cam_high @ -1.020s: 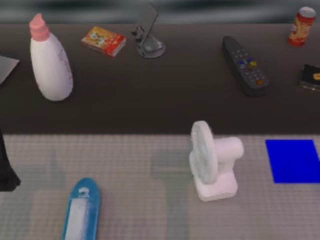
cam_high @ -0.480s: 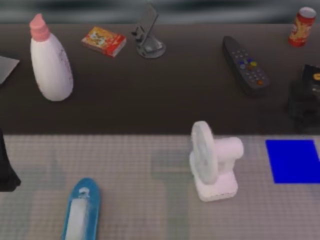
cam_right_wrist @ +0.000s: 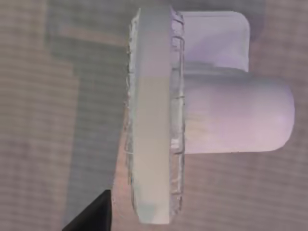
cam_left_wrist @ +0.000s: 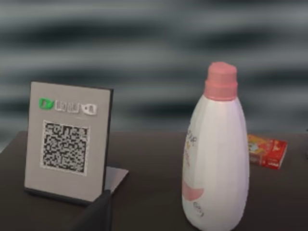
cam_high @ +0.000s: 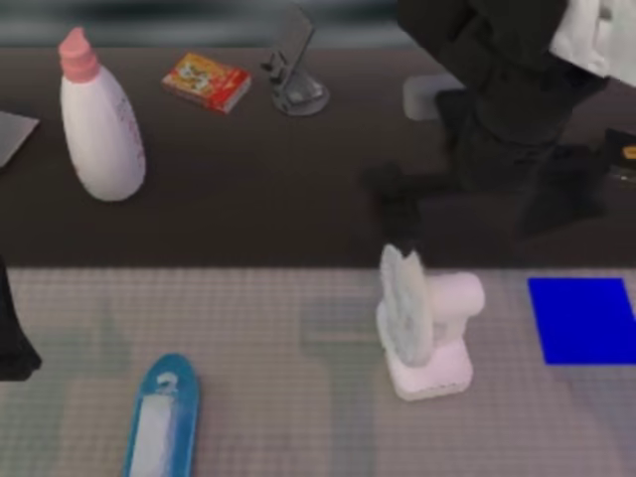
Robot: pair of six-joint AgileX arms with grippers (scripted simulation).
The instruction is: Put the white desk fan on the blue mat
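Right gripper (cam_high: 397, 214): hovered just beyond white desk fan (cam_high: 427, 323); you can't tell its grip state. Blue mat (cam_high: 583, 320) lay right of fan, apart.

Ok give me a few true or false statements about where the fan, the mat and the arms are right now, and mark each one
1. The white desk fan stands on the blue mat. False: it stands on the grey surface to the mat's left.
2. The right arm is over the table's far right part, above the fan. True.
3. The fan lies on its side. False: it is upright on its base.
4. The skateboard is at the near left. True.
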